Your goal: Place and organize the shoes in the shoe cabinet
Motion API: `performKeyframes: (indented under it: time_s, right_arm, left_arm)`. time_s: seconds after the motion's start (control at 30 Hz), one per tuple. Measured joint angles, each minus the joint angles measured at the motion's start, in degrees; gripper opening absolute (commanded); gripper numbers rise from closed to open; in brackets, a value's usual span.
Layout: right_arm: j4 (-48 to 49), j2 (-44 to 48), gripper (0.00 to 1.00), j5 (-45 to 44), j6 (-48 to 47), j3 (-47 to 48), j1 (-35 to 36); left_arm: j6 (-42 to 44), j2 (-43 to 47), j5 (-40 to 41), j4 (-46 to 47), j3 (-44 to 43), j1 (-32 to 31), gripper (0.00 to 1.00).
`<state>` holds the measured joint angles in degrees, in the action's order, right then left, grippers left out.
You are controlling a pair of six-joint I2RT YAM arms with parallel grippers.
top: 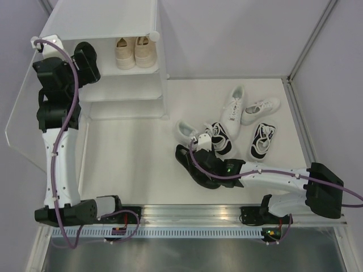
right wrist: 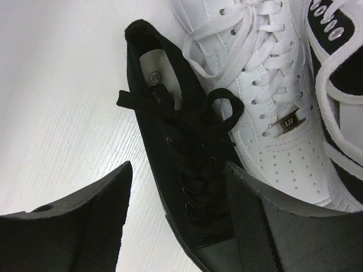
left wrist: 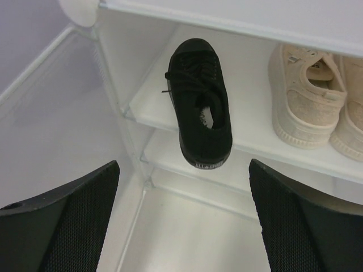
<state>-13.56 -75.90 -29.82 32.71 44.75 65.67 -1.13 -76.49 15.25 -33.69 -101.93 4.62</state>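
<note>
Left gripper (left wrist: 184,170) has its jaws spread really wide with nothing between them. It's hanging in front of the shoe cabinet (top: 102,17). Straight ahead of the fingers, an all-black sneaker (left wrist: 198,102) sits on a shelf with its toe pointing inward and its heel poking a bit over the front edge. On the same shelf, off to its right and not touching it, is the beige pair (left wrist: 303,96), side by side and also toe-in. One round white corner connector (left wrist: 79,8) shows at the top corner. The frosted door panel (top: 22,113) is swung open on the left, beside the left arm.

Right gripper (right wrist: 178,167) is down low over the table (top: 130,164), jaws open fairly wide and straddling the other black sneaker (right wrist: 181,141) around the laces and toe. There's a strip of bare table between one finger and the shoe, so it's not clamped on it. I can't tell whether the other finger touches.

Pressed right up against that shoe is a white sneaker (right wrist: 266,113) with a small metal lace tag, then a black-and-white sneaker (right wrist: 340,68) beyond it. From the top camera, a second black-and-white one (top: 262,140) lies further right, and two more white sneakers (top: 232,105) sit behind, toward the back of the table.
</note>
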Motion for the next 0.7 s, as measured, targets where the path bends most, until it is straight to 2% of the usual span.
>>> performKeyframes:
  time_s: [0.1, 0.2, 0.33, 0.47, 0.67, 0.7]
  right_arm:
    - [1.1, 1.7, 0.73, 0.0, -0.1, -1.5, 0.0]
    - [2.3, 3.9, 0.74, 0.1, -0.5, -3.5, 0.0]
    - [3.0, 5.7, 0.80, 0.0, -1.0, -5.0, 0.0]
    - [3.7, 6.6, 0.81, 0.0, -1.2, -5.8, 0.0]
    - [4.0, 8.5, 0.81, -0.5, -1.2, -6.9, 0.0]
    - [4.0, 8.7, 0.81, -0.7, -1.2, -7.0, 0.0]
  left_arm:
    - [-4.1, 5.7, 0.5, 1.1, 7.1, 0.0, 0.97]
    - [-6.5, 6.7, 1.0, 2.0, 12.6, 0.0, 0.97]
    - [-8.1, 3.3, 0.7, 4.0, 17.6, 0.0, 0.95]
    - [-8.9, -1.6, 0.9, 5.6, 18.1, 0.0, 0.89]
    - [-9.1, -6.5, 2.4, 7.1, 14.8, 0.0, 0.63]
    - [-9.1, -6.9, 2.4, 7.2, 14.0, 0.0, 0.55]
